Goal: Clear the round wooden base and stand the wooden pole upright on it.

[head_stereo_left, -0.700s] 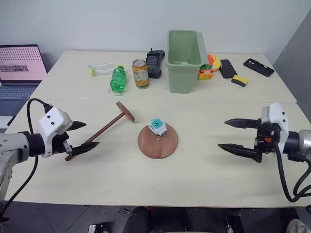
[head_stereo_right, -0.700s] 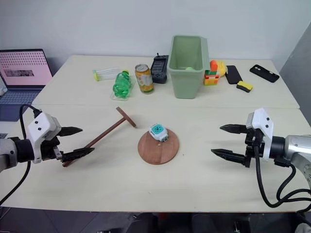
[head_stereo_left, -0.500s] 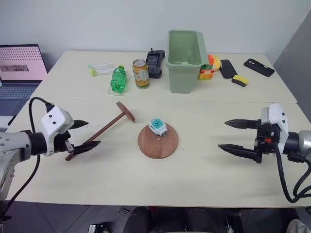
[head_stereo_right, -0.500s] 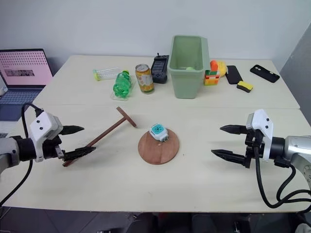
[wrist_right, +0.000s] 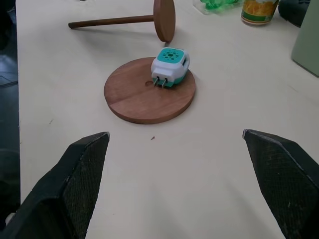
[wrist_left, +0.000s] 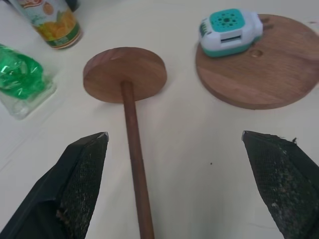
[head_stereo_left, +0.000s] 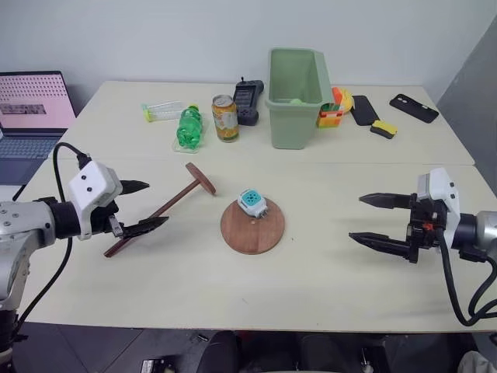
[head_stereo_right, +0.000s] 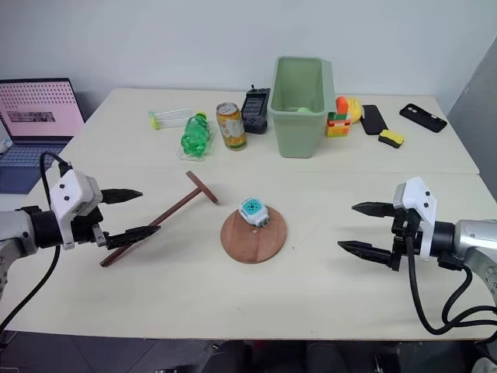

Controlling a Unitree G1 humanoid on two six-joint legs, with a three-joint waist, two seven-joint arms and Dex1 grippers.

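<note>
Left claw point(head_stereo_left: 144, 206) has advanced, spread wide astride the wooden pole point(head_stereo_left: 159, 212) lying on the surface; right claw point(head_stereo_left: 379, 217) spread, empty; charger point(head_stereo_left: 252, 202) still occupies round wooden base point(head_stereo_left: 250, 231)

Left gripper point(head_stereo_left: 140, 207): two tapered black fingers point(head_stereo_left: 146, 227) with textured pads, white boxy wrist housing, grey metallic forearm, looped black cable. Right gripper point(head_stereo_left: 377, 221): same build, small orange-red detail on its black mount.

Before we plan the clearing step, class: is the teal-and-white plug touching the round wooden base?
Touching. In the right wrist view the plug rests on the round wooden base.
</note>
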